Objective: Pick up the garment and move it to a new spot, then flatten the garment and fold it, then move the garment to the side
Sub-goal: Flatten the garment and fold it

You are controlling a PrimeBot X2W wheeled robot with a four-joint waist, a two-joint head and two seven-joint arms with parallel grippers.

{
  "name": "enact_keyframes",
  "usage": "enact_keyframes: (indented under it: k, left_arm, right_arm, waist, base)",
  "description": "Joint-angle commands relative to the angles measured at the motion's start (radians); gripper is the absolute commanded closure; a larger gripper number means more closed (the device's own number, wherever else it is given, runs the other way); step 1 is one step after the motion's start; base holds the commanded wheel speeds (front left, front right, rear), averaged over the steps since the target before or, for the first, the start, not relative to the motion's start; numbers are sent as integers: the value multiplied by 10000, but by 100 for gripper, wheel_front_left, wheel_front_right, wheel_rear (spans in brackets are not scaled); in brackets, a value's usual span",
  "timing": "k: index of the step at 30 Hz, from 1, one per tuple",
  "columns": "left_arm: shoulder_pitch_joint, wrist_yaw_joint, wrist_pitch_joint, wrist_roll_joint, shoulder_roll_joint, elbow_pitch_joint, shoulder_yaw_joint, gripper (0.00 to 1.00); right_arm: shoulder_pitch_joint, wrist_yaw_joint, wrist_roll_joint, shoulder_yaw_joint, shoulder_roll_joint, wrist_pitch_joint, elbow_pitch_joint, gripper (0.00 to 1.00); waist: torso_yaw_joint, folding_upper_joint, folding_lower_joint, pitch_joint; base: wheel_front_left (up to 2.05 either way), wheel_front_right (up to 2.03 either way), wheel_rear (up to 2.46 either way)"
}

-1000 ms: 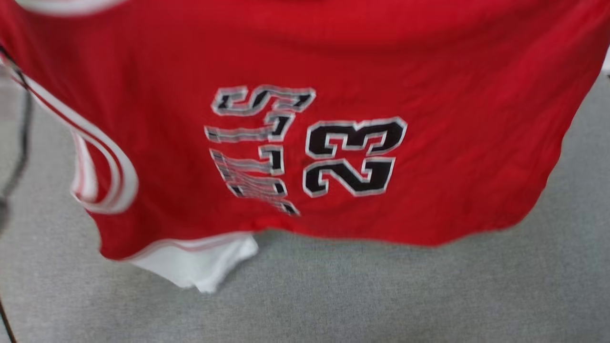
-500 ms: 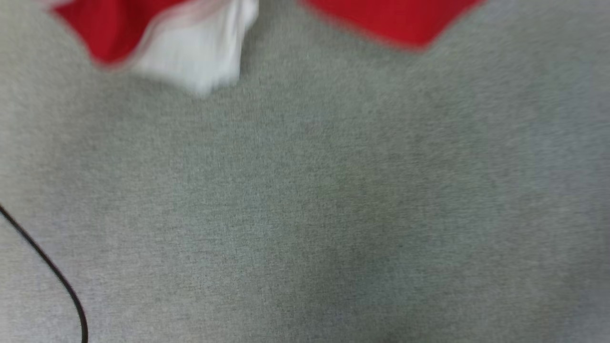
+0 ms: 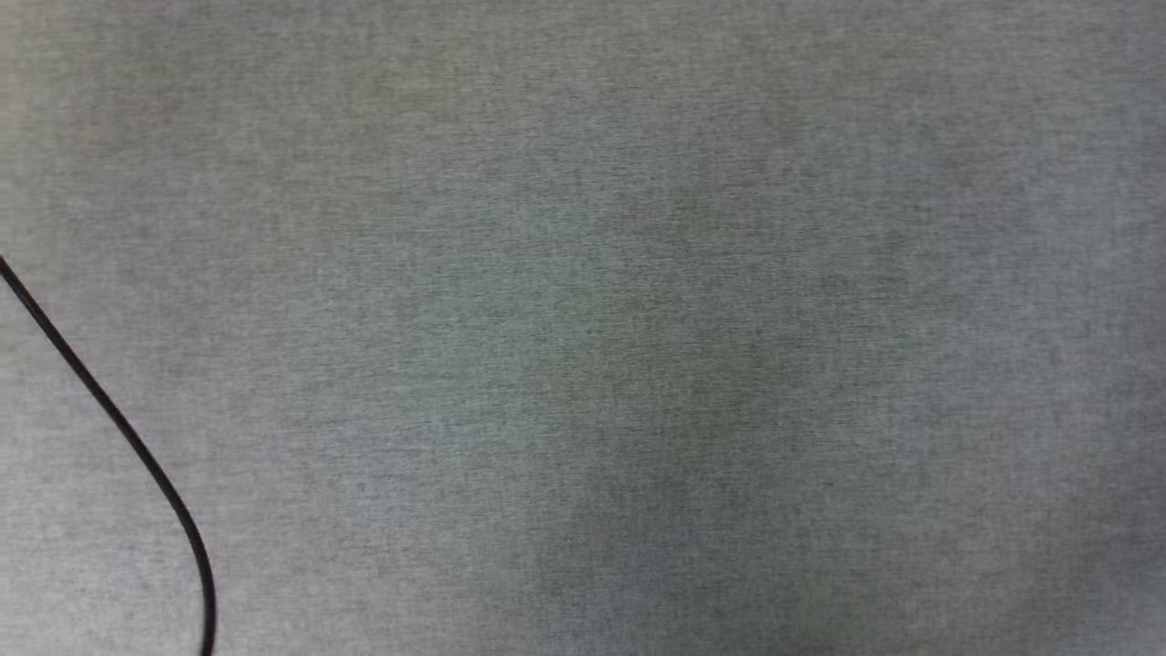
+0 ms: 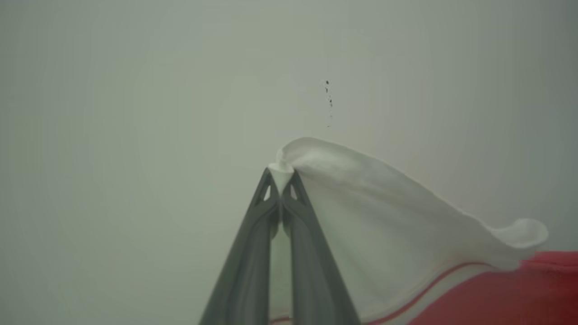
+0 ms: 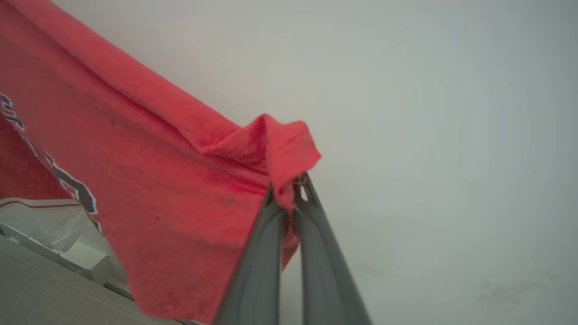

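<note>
Grey cloth surface (image 3: 638, 319) under the head camera, black cable (image 3: 118, 428) crossing its corner. Left gripper (image 4: 281, 174) clamps a white sleeve tip of the garment (image 4: 384, 225), fabric trailing to its right. Right gripper (image 5: 289, 187) pinches a red corner, cloth draping away to its left.

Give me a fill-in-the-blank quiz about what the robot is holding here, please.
1. The left gripper holds the garment by its ____ sleeve.
2. The right gripper is shut on cloth coloured ____.
3. In the head view, a thin ____ cable crosses the grey surface.

Missing words: white; red; black.
</note>
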Motion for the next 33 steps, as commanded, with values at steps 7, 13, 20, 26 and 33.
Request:
enact_keyframes:
  k: [7, 13, 20, 26, 33]
  left_arm:
    - [2333, -158, -901, -243, -727, 868, -461, 100]
    - [5248, 41, -1236, -498, -1448, 739, -667, 100]
    - [8601, 203, -1147, -791, -1571, -344, -877, 100]
    - [11280, 558, -245, -950, -800, -1722, -1201, 100]
    - [14288, 1218, 760, -1469, 153, -3639, -1245, 100]
  right_arm:
    - [1079, -9, -47, 667, 321, -879, 1411, 100]
    - [2874, -9, 643, 1298, 86, -1208, 2006, 100]
    - [5131, -9, 2027, 2152, -307, -1016, 2108, 100]
    - [6806, -9, 3103, 2856, -676, -748, 1918, 100]
    - [8429, -9, 4085, 3244, -1125, -767, 1627, 100]
  waist:
    - [360, 0, -3, -508]
    - [707, 0, -3, -1492]
    - [916, 0, -3, -2816]
    - [1004, 0, -3, -3825]
    - [1055, 0, -3, -4815]
  base:
    - [0, 0, 0]
    - [0, 0, 0]
    - [0, 0, 0]
    - [0, 0, 0]
    - [0, 0, 0]
